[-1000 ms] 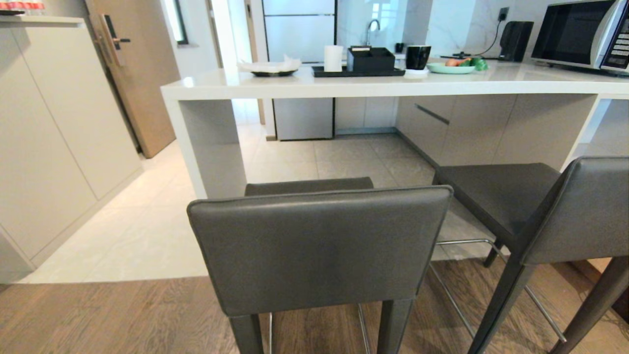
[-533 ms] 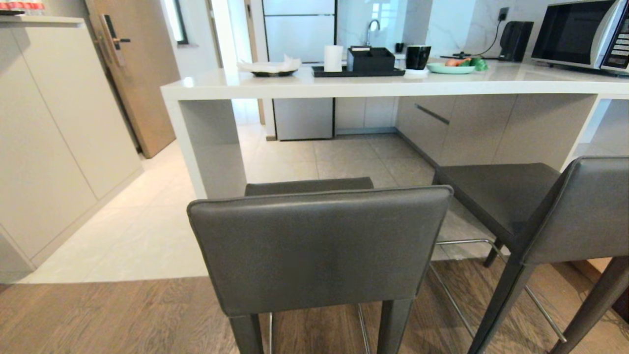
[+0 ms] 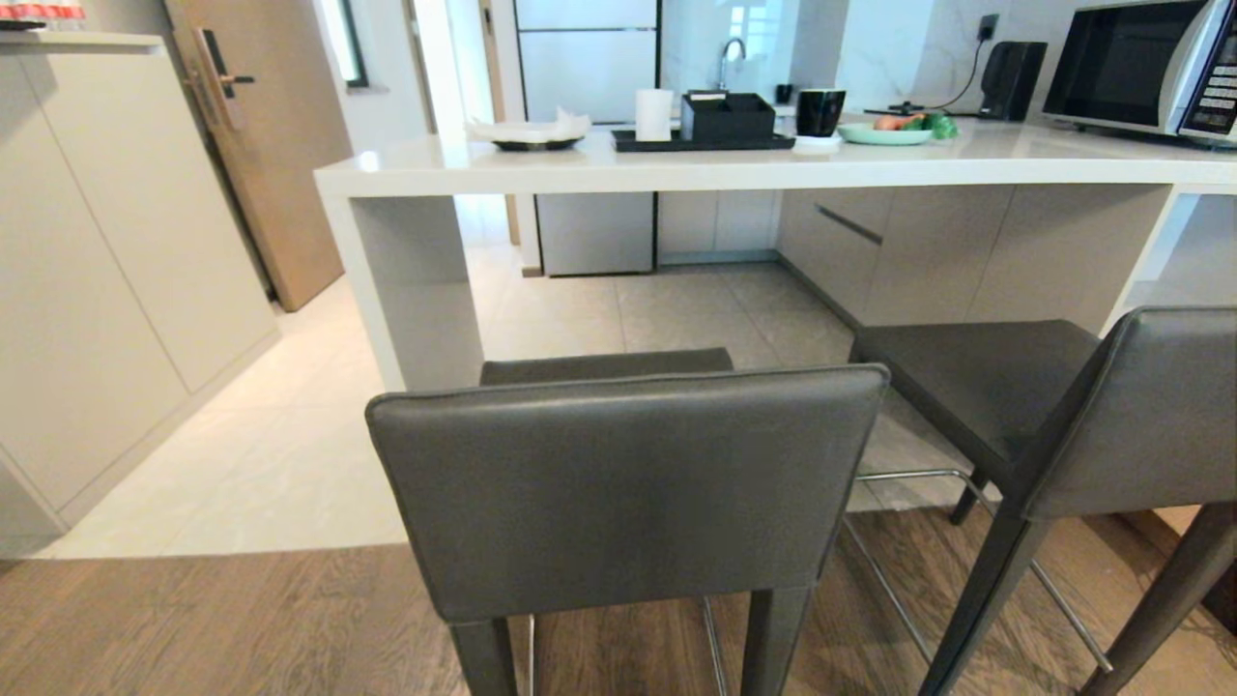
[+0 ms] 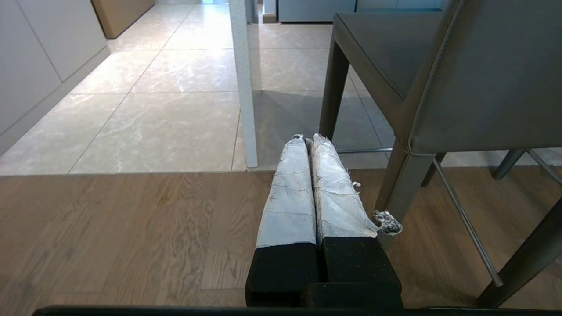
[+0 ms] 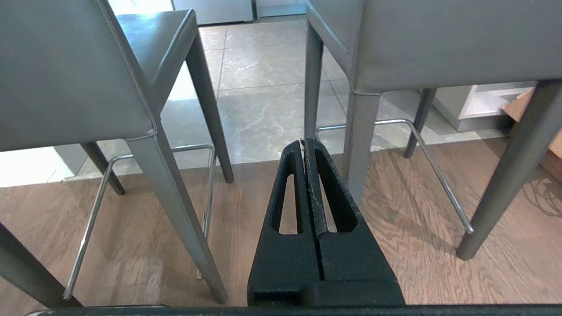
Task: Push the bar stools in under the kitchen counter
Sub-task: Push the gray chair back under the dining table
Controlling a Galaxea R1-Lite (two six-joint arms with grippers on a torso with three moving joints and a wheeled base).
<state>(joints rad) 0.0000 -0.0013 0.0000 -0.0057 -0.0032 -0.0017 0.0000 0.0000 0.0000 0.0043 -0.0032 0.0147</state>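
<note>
Two dark grey bar stools stand on the wood floor in front of the white kitchen counter (image 3: 734, 172). The near stool (image 3: 628, 488) faces the counter squarely, its backrest towards me. The second stool (image 3: 1082, 406) stands to its right, turned at an angle. Neither arm shows in the head view. My left gripper (image 4: 307, 139) is shut and empty, low over the wood floor, left of the near stool's leg (image 4: 401, 184). My right gripper (image 5: 304, 142) is shut and empty too, low between the near stool (image 5: 70, 74) and the second stool (image 5: 439, 39).
On the counter are a black tray (image 3: 704, 141) with a box, a white cup (image 3: 654, 114), a black mug (image 3: 821, 111), a green plate (image 3: 884, 133) and a microwave (image 3: 1145, 68). Pale cabinets (image 3: 106, 261) line the left wall. The counter's slab leg (image 3: 406, 290) stands left of the near stool.
</note>
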